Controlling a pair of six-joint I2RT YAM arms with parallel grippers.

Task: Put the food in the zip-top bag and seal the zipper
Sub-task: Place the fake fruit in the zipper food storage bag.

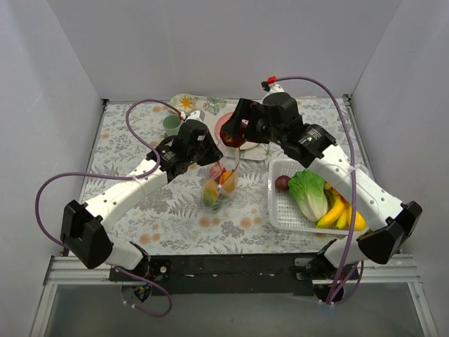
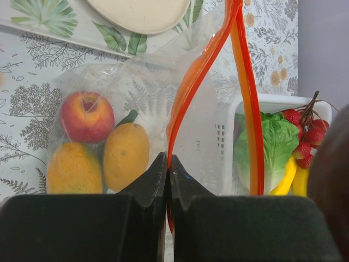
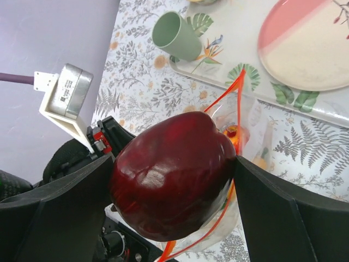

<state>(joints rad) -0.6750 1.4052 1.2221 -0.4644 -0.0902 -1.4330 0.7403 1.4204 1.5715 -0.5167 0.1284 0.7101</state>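
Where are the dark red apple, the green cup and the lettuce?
dark red apple (image 3: pixel 172 174), right wrist view, its glossy front.
green cup (image 3: pixel 177 37), right wrist view, its side.
lettuce (image 1: pixel 309 194), top view, middle of the leaves.

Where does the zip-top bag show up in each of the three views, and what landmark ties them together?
Top external: the zip-top bag hangs at the picture's centre, left of the white basket.
Left wrist: it fills the middle, with fruit inside at left and its zipper pinched in the left gripper.
Right wrist: centre right, mostly hidden behind the dark red apple.
Shared landmark: the leaf-print tray.
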